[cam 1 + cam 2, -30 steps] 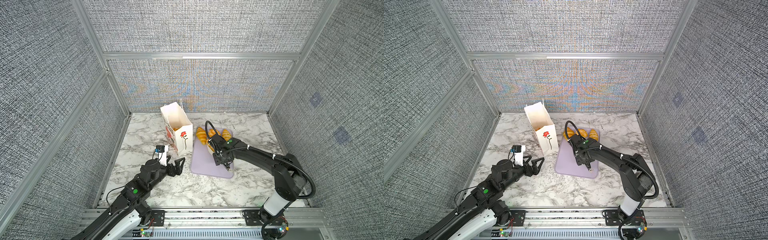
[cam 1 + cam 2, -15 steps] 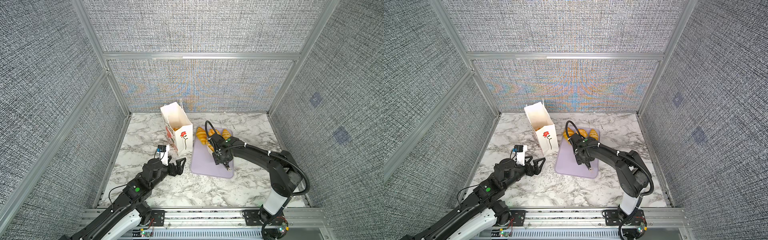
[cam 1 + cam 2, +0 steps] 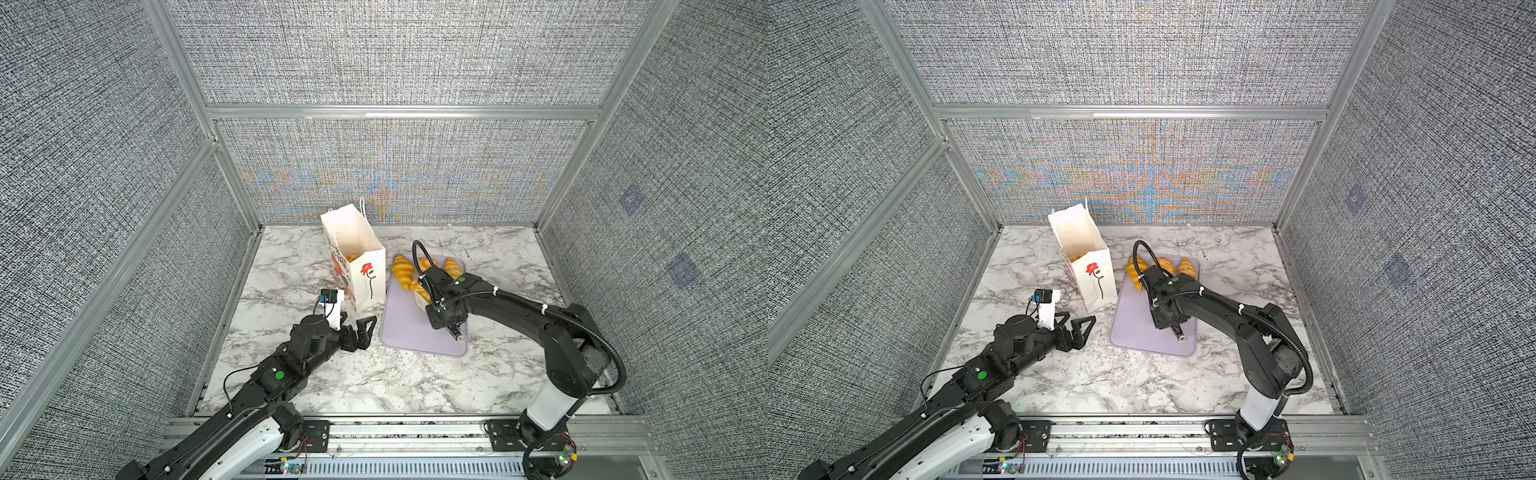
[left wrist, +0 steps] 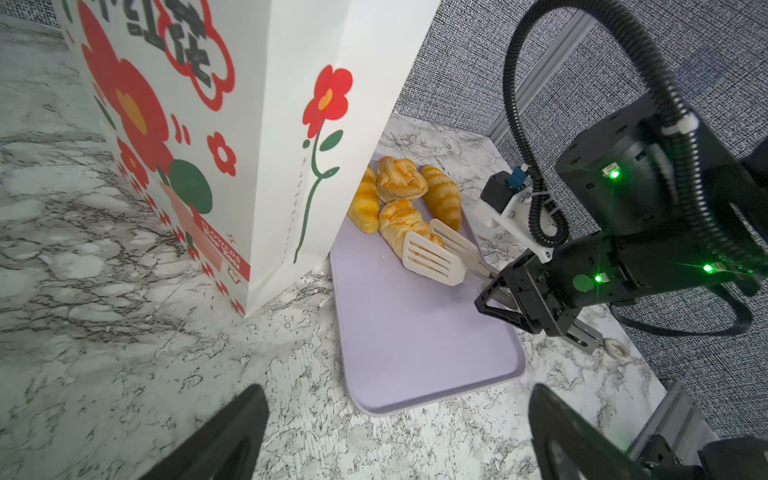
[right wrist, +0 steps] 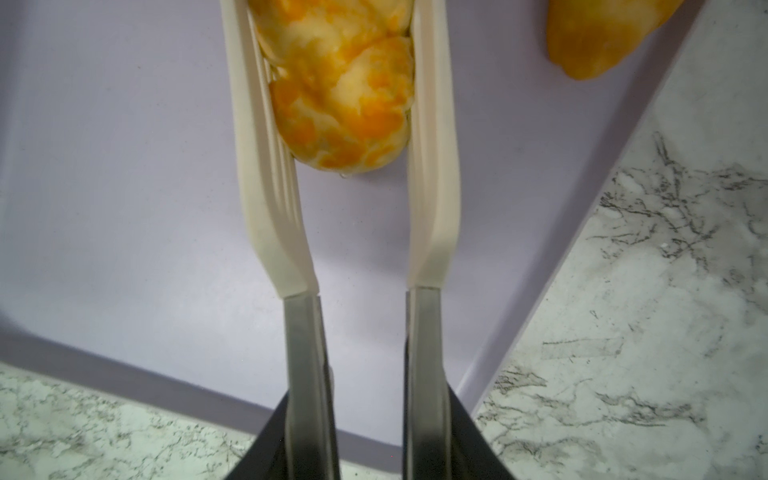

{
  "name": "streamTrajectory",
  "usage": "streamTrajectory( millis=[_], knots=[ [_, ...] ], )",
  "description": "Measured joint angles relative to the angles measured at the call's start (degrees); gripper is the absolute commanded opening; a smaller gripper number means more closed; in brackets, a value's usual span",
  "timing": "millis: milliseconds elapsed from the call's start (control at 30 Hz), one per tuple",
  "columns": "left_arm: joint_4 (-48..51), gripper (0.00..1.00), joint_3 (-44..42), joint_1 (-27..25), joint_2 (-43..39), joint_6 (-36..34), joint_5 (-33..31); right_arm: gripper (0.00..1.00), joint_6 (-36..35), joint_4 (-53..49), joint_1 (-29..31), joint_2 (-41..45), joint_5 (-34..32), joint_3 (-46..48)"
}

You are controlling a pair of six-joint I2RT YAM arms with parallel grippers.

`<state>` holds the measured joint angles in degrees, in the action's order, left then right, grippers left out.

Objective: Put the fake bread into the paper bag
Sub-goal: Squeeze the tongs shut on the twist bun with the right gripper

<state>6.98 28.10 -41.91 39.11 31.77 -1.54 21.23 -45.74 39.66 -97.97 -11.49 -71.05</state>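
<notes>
Pastries of glossy golden-yellow toy bread, four in number, are found grouped at the far end of a flat lavender rectangular tray on the white, grey-veined marble tabletop. One, a braided pastry, is bracketed by a pair of tongs with white slotted blades and steel arms. Both blades are seen pressed to its flanks in the right wrist view. Whether it is lifted clear of the tray cannot be told. The tongs are clamped by their arms in the right gripper, its jaws drawn narrow around them. A ridged croissant lies just beside the tongs. A puffed knot-shaped pastry lies behind the braided one. A second croissant lies nearest a tall narrow white paper bag printed with red flowers.

The paper bag is stood upright, mouth open, just beside the tray, on its left in both top views. A golden patch is glimpsed low inside it; its form cannot be made out.

The left gripper is held low over bare marble near the bag's base, jaws spread wide, nothing between them.
</notes>
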Motion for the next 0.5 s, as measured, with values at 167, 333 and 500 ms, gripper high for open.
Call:
streamTrajectory(
  millis=[167,333,500],
  knots=[
    [0.0,0.99,-0.2,-0.1,0.0,0.1,0.0,0.39,0.0,0.6,0.0,1.7,0.7,1.3],
    [0.0,0.99,-0.2,-0.1,0.1,0.2,0.0,0.39,0.0,1.0,0.0,3.7,1.6,2.9],
    [0.0,0.99,-0.2,-0.1,0.3,0.2,0.0,0.38,0.1,1.3,0.1,5.4,2.3,3.8]
  ],
)
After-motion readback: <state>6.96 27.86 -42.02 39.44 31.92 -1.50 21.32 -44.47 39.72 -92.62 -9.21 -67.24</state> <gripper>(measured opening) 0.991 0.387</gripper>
